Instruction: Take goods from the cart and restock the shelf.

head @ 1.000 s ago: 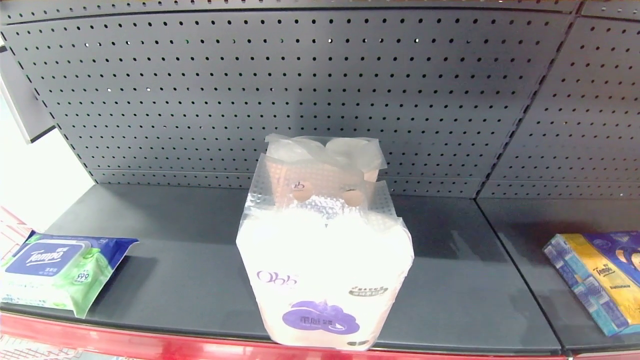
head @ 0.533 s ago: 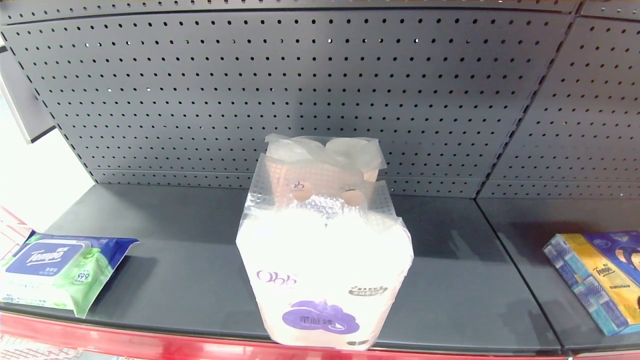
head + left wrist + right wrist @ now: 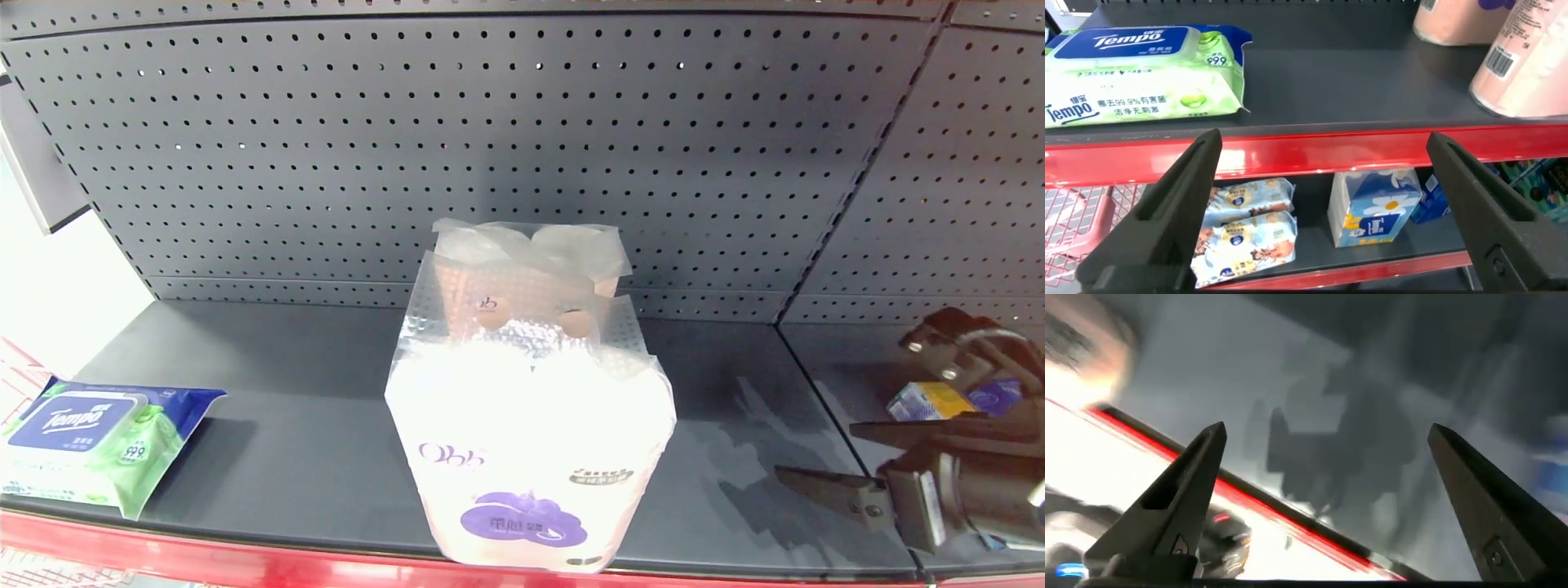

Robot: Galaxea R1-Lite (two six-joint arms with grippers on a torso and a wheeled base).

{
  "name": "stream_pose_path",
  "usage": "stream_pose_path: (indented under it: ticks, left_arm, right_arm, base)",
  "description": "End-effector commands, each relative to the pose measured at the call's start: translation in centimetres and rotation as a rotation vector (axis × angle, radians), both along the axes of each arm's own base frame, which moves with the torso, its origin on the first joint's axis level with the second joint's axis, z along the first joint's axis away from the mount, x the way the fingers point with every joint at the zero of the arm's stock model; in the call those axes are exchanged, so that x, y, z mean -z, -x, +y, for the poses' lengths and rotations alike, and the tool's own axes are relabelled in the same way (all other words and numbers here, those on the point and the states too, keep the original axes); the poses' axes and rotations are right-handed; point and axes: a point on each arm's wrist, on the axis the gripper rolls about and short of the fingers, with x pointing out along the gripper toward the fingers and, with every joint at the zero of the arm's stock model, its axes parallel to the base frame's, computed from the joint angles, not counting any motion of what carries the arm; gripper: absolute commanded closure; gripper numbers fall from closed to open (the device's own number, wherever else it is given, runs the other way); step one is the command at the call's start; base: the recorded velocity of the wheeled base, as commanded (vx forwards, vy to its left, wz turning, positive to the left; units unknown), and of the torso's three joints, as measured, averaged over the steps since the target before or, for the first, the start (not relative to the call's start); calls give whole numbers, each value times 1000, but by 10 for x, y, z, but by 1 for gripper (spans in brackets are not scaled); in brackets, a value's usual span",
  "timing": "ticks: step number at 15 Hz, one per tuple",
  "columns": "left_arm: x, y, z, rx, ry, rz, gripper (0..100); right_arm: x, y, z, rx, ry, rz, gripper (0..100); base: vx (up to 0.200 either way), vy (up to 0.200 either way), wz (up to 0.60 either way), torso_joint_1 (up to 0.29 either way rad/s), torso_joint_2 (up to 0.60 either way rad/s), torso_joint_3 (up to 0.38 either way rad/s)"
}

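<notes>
Tissue-roll pack [image 3: 531, 441] on shelf [image 3: 286, 408], right hand [image 3: 813, 449] beside

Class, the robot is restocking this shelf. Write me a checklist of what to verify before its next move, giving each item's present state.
1. Right gripper open, holding nothing: ok.
2. Left gripper open, holding nothing: ok.
3. Toilet roll pack upright on the shelf: ok.
4. Toilet roll pack set back from the shelf's front edge: not ok, it sits right at the edge.
5. Bare shelf between the wet wipes pack and the toilet roll pack: ok.
6. Tissue pack lying square: cannot tell, the right gripper covers most of it.
</notes>
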Motion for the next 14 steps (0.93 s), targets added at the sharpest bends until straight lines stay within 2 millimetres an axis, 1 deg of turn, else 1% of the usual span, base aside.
stream_pose_path:
  ticks: [1, 3, 4, 6, 11, 14]
  left_arm:
    - [0, 0, 0, -8, -4, 2, 0]
    - [0, 0, 0, -19, -4, 2, 0]
    - [0, 0, 1, -28, -6, 1, 0]
    - [0, 0, 1, -27, -13, -1, 0]
    - [0, 0, 1, -29, -20, -4, 0]
    - [0, 0, 1, -29, -20, -4, 0]
  right_arm:
    - [13, -24, 27, -26, 35, 88, 0]
    - [15, -19, 35, -72, 43, 98, 0]
    - [18, -11, 44, -132, 51, 106, 0]
    - [21, -7, 54, -182, 63, 119, 0]
    - [28, -3, 69, -245, 93, 144, 0]
    - [37, -9, 77, -234, 132, 162, 0]
  base:
    - [0, 0, 0, 0, 0, 0]
    - [0, 0, 0, 0, 0, 0]
    - [0, 0, 0, 0, 0, 0]
    - [0, 0, 0, 0, 0, 0]
    - [0, 0, 0, 0, 0, 0]
    - [0, 0, 0, 0, 0, 0]
